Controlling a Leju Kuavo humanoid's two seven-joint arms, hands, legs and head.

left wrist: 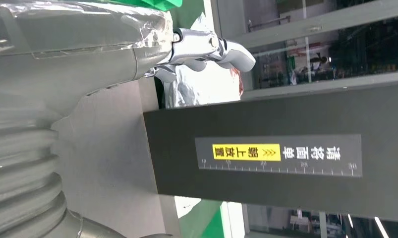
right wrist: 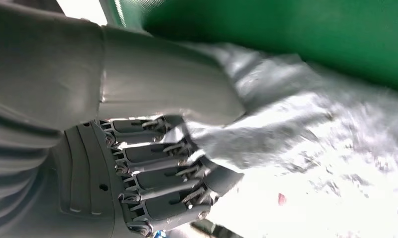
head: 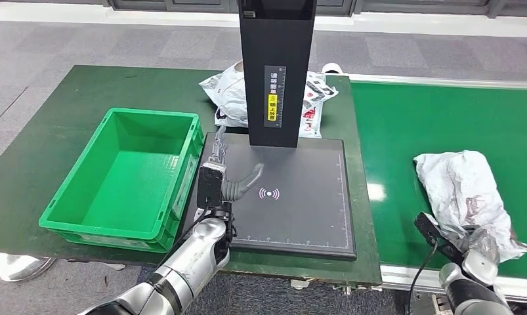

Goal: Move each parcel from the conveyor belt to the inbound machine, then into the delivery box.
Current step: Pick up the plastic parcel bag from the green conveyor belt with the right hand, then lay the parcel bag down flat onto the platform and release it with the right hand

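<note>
My right hand [head: 467, 246] is on the near end of the crumpled white parcel [head: 463, 190] lying on the green conveyor belt [head: 431, 118]; in the right wrist view my fingers [right wrist: 177, 168] curl into the plastic film with the thumb pressing on top, so I hold a fold of it. It looks light, limp and slick, likely to sag and slip, so I judge a deep bunched grip safest. My left hand [head: 222, 180] hovers empty, fingers spread, over the inbound machine [head: 293, 197] beside the delivery box [head: 126, 174].
</note>
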